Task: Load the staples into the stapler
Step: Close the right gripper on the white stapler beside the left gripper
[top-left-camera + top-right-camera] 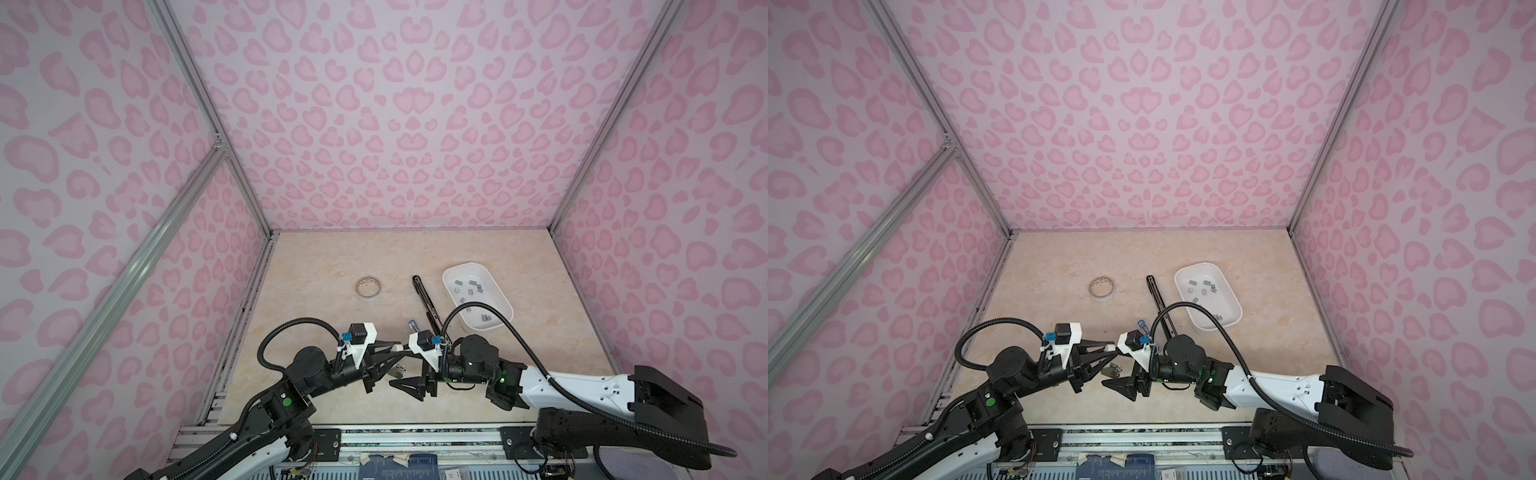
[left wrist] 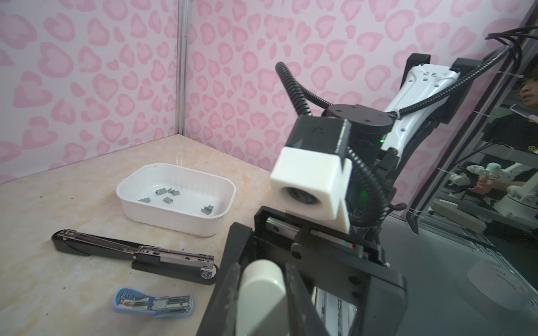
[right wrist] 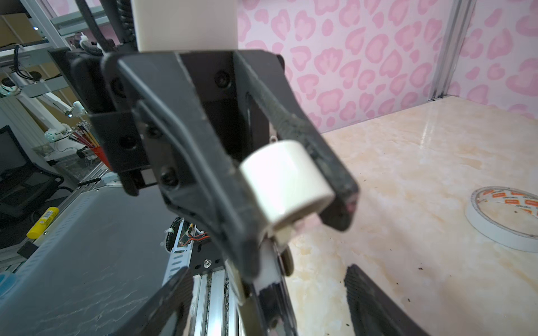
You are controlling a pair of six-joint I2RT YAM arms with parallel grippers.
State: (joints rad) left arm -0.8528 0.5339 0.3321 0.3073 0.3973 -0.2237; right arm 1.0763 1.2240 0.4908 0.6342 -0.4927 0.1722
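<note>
Lying in shallow white plastic tray [image 2: 174, 222], far right on tabletop [image 1: 332, 257]: small grey metal staple strips [image 2: 160, 191]. Right end effector [image 3: 269, 270] is gaping, nearer; left end effector [image 2: 262, 270] is clamping white rounded plastic piece [image 3: 286, 180].

I get flat, bright, even light in both top views; the arms [image 1: 582, 382] throw only faint, soft-edged shadows onto the desk [image 1: 332, 257] right beneath them. The wide lens splays the aluminium posts [image 1: 195, 70] outward toward the corners. In the right wrist view a pale glare streak runs down the desk, while the left end effector [image 3: 297, 240] and the white piece [image 3: 285, 180] it clamps sit smeared, out of focus.
</note>
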